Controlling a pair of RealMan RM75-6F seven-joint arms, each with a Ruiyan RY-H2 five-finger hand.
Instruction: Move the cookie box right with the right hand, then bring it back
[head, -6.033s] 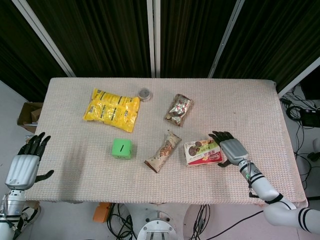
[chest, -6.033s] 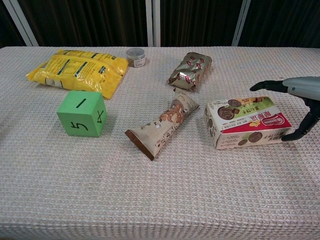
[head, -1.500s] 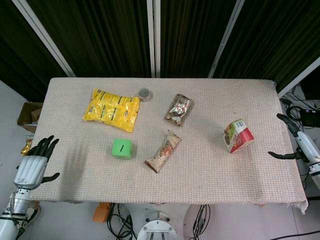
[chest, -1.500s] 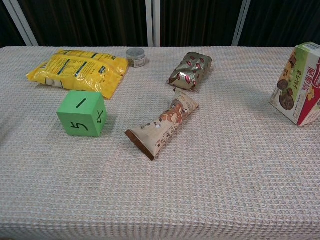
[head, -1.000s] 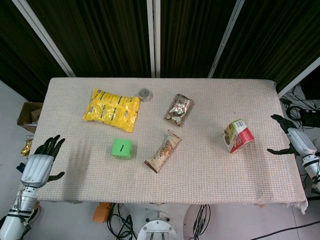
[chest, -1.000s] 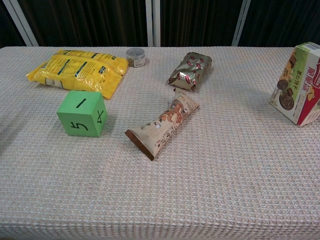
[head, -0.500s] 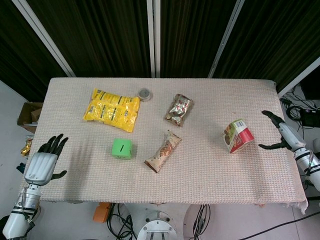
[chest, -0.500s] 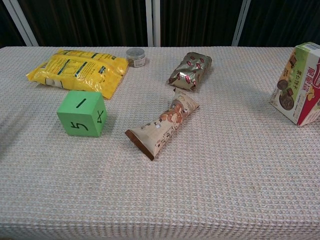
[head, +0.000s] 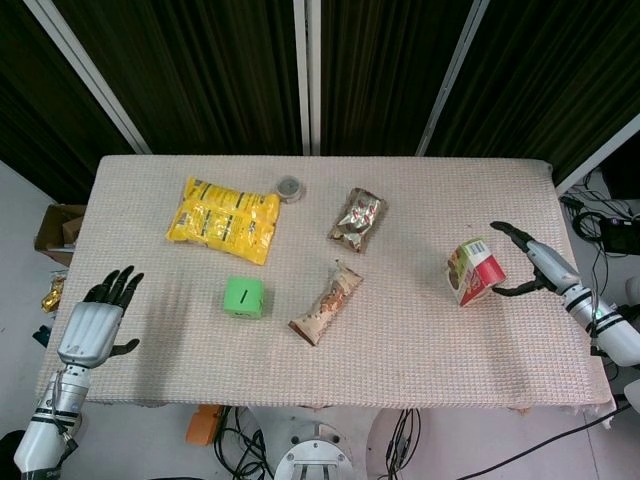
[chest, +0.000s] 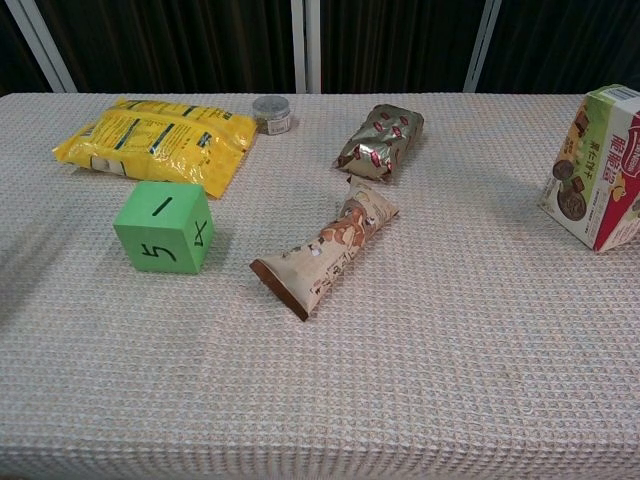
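Observation:
The cookie box (head: 474, 271) stands upright on its end at the right side of the table, red and green with cookie pictures; the chest view shows the cookie box (chest: 596, 165) at its right border. My right hand (head: 532, 266) is just right of it, fingers spread wide around the box's right side, thumb tip close to its lower corner, holding nothing. Contact cannot be made out. The chest view does not show this hand. My left hand (head: 95, 320) hovers open at the table's front left corner.
A yellow snack bag (head: 225, 218) and a small round tin (head: 290, 187) lie at the back left. A green cube (head: 244, 297), a long snack bar (head: 327, 303) and a shiny brown packet (head: 358, 220) sit mid-table. The table's right edge (head: 575, 290) is beside the hand.
My right hand has come in from beyond the table's right edge to the box's right side. The left hand has drifted slightly right. The box, earlier flat and further left, has stayed put lately.

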